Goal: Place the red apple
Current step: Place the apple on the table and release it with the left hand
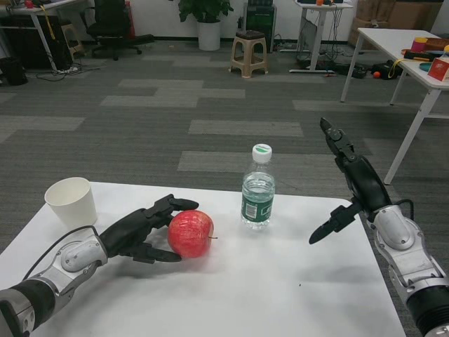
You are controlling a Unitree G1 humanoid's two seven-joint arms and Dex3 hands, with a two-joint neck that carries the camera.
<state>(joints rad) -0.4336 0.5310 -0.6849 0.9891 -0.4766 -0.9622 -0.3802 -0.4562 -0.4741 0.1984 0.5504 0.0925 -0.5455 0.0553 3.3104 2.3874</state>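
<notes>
The red apple point(191, 233) rests on the white table point(280, 295), left of centre. My left hand point(144, 230) comes in from the left and touches it: its upper fingers lie over the apple's top left and the thumb curls under its near side. My right hand point(354, 179) hovers above the table's right edge, well away from the apple, with its fingers spread apart and nothing in it.
A clear water bottle point(258, 189) with a white cap and green label stands just right of the apple. A white paper cup point(71, 201) stands at the table's far left corner. Beyond the table are grey carpet, a stool and other desks.
</notes>
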